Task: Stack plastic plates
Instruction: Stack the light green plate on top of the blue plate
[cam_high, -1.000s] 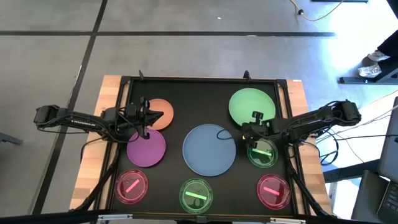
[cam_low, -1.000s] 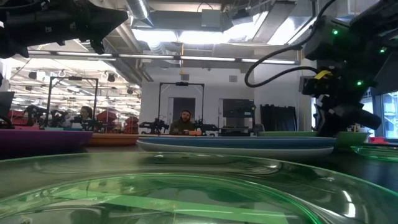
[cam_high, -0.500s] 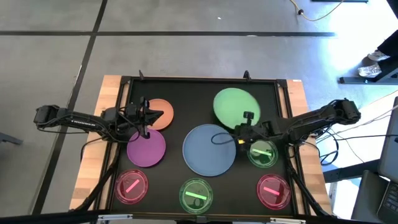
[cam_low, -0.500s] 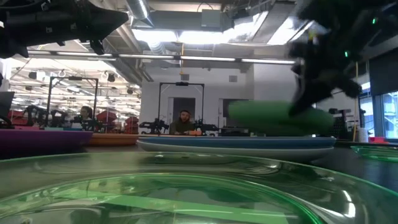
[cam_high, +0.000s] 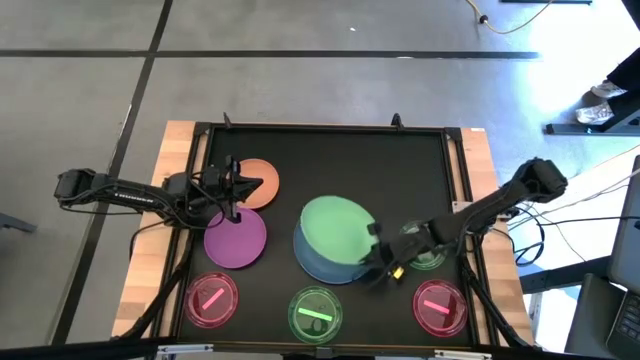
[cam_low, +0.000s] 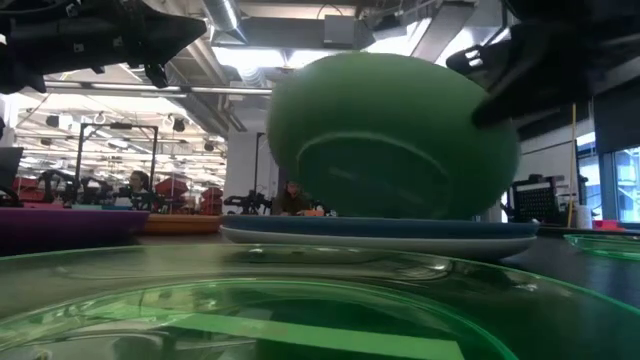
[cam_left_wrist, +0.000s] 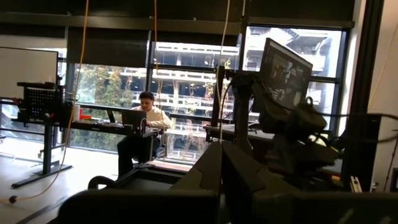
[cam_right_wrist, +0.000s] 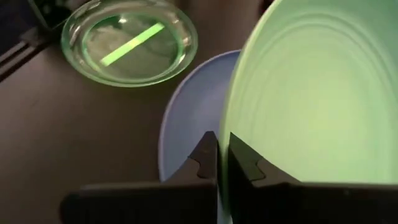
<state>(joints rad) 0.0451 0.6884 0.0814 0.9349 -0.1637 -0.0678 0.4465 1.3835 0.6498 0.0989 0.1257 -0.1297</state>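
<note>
My right gripper (cam_high: 380, 252) (cam_right_wrist: 217, 163) is shut on the large green plate (cam_high: 335, 230) (cam_low: 390, 135), which stands tilted over the large blue plate (cam_high: 318, 262) (cam_low: 380, 232) at the table's middle. The blue plate lies flat. My left gripper (cam_high: 232, 190) (cam_left_wrist: 221, 163) hovers shut above the orange plate (cam_high: 258, 182) and the purple plate (cam_high: 235, 240), which lie flat at the left. A white plate shows under the blue plate. My right gripper pinches the green plate's rim (cam_right_wrist: 227, 124) on its near right side between its two fingers (cam_right_wrist: 202, 160), coming from the table's right. The plate is tilted, its held side raised and its underside turned toward the near edge. Whether its low far side touches the blue plate, I cannot tell.
Small see-through dishes lie along the near edge: pink (cam_high: 212, 298), green (cam_high: 315, 312) (cam_right_wrist: 129, 40), pink (cam_high: 440, 305). Another green dish (cam_high: 428, 258) lies partly under the right arm. The black mat's far right part (cam_high: 410, 165) is bare. People sit in the room behind.
My right gripper has carried the green plate from the table's far right toward the middle and the near edge. The plate has come up off the table, moved over the blue plate and tipped steeply, its underside now facing the near side.
</note>
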